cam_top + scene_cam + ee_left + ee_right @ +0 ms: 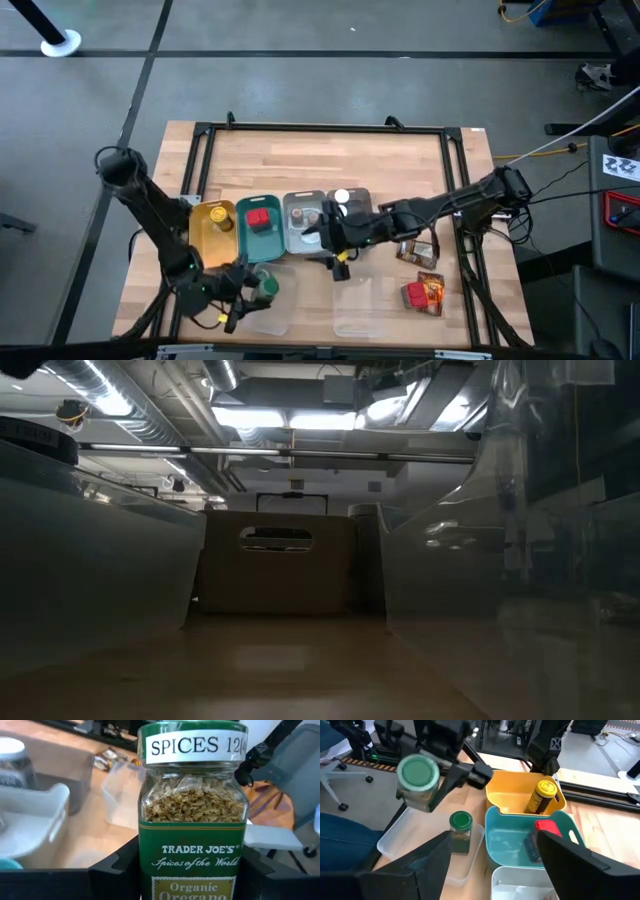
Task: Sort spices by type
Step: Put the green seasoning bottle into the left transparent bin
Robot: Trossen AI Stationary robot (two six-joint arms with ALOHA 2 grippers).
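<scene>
- the left end effector grips a green-capped jar of oregano, one finger on each side of the glass, lifted off the bench at its near left edge.
- just below that end effector a second green-capped jar stands upright in a clear plastic bin.
- the yellow tray lies just beyond the left end effector and holds a yellow-labelled jar, leaning against the tray's wall.
- next along, touching the yellow tray, the teal tray holds a red box.
- the right end effector hovers over the grey tray, its fingers spread apart and holding nothing.
- just beyond the right end effector, in a second grey tray, stands a white-capped jar.
- behind the right end effector, beside its arm, lie flat pouches and, nearer the bench's front edge, an orange-red pouch.
- another clear bin stands on the bench in front of the right end effector, between the two arms.
- the low view shows only translucent plastic walls close to the lens and a cardboard box farther back.
</scene>
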